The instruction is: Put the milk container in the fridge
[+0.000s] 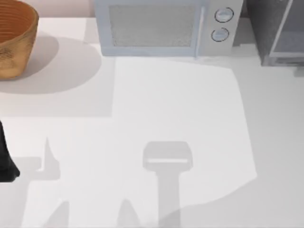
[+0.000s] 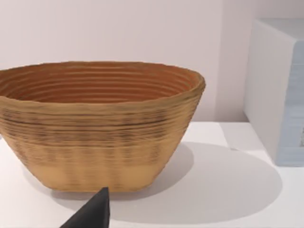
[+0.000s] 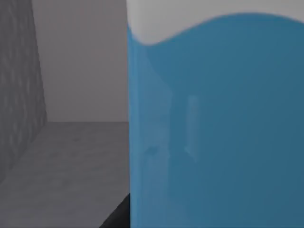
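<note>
The milk container (image 3: 213,128) stands very close in the right wrist view, its body blue with a white top edge. Around it are the dark grey inner wall and floor of the fridge (image 3: 28,104). From above, the fridge (image 1: 266,28) sits at the back right corner, with its pale-edged front facing the table. My left arm (image 1: 5,161) is parked at the table's left edge, and a dark part of my left gripper (image 2: 92,213) points toward the basket.
A woven brown basket (image 1: 12,38) stands at the back left. A light blue-grey microwave (image 1: 161,26) with two round dials sits at the back middle, left of the fridge. Arm shadows lie across the white tabletop (image 1: 180,104).
</note>
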